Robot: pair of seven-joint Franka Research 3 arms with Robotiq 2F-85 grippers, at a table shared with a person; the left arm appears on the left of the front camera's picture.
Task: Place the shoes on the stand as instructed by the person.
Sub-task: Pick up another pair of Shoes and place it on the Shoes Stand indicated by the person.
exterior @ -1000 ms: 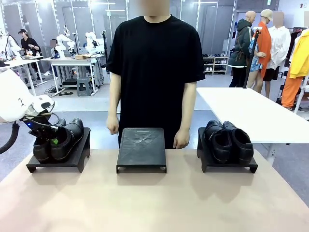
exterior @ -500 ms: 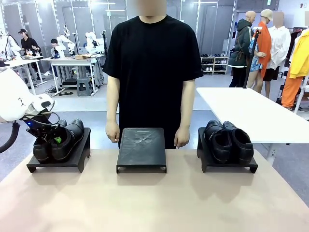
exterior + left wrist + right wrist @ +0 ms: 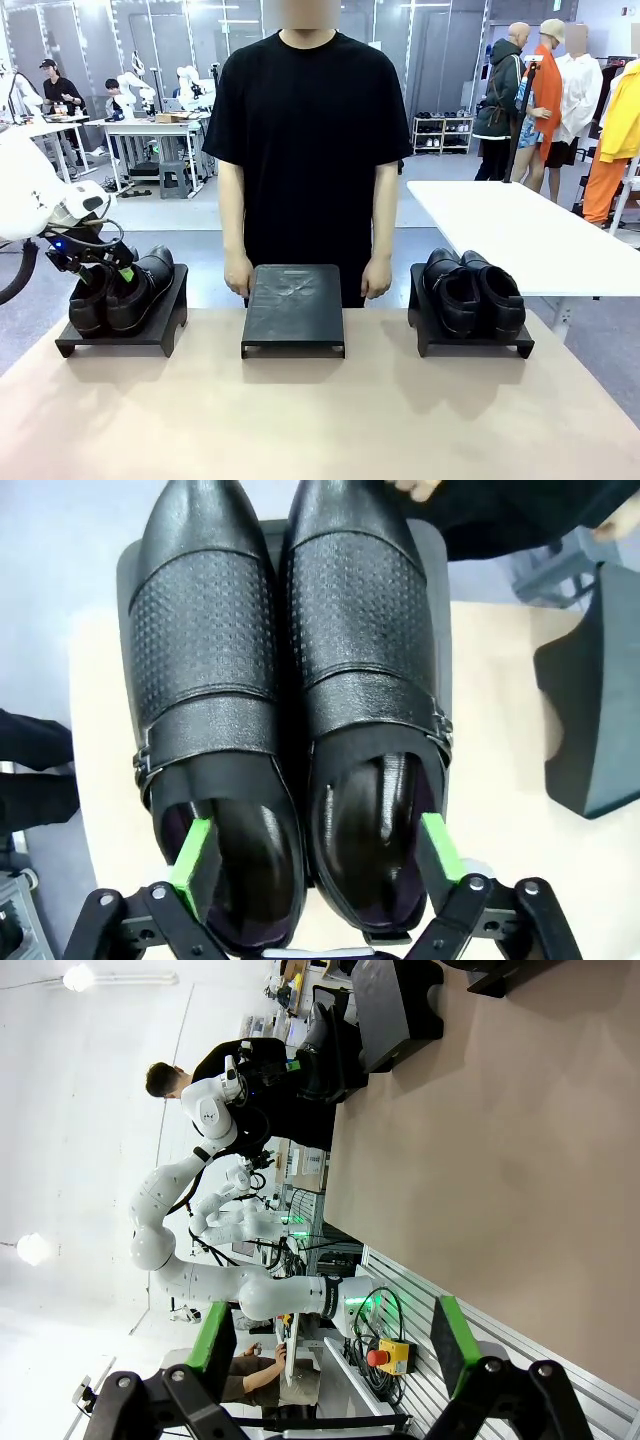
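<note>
L claw (image 3: 314, 852) was spread wide at the heel end of the L pair (image 3: 118, 290), green pads (image 3: 192, 856) at the two heel openings w/ visible gaps, so it pinched nothing; in the front view it hung just over the heels. That pair, pointed toes, perforated vamps, side buckle straps, sat side by side, touching, on the L stand (image 3: 170, 320), toes toward the person (image 3: 310, 150). Judging by that, this pair looked placed and let go, w/ the claw not yet clear of it. R claw (image 3: 325, 1345) was also spread, nothing between its pads, well away from the shoes, aimed along the tabletop (image 3: 500, 1160) edge toward the other arm. Outward: mid stand (image 3: 293, 305) sat bare, a flat dark top w/ nothing on it, straight in front of the person, whose hands (image 3: 238, 275) hung at either side of it, not pointing at anything that I could make out. R stand (image 3: 425, 330) carried the 2nd pair (image 3: 472, 290), rounder toes, side by side, heels toward the robot. So two of three stands were loaded, one free. What was left depended on the person's call; if a pair was meant for the mid stand, that move wasn't done. Couldn't tell from here which pair, if any, was next. Tabletop itself held only the three stands, spaced apart in a row at the far edge.
</note>
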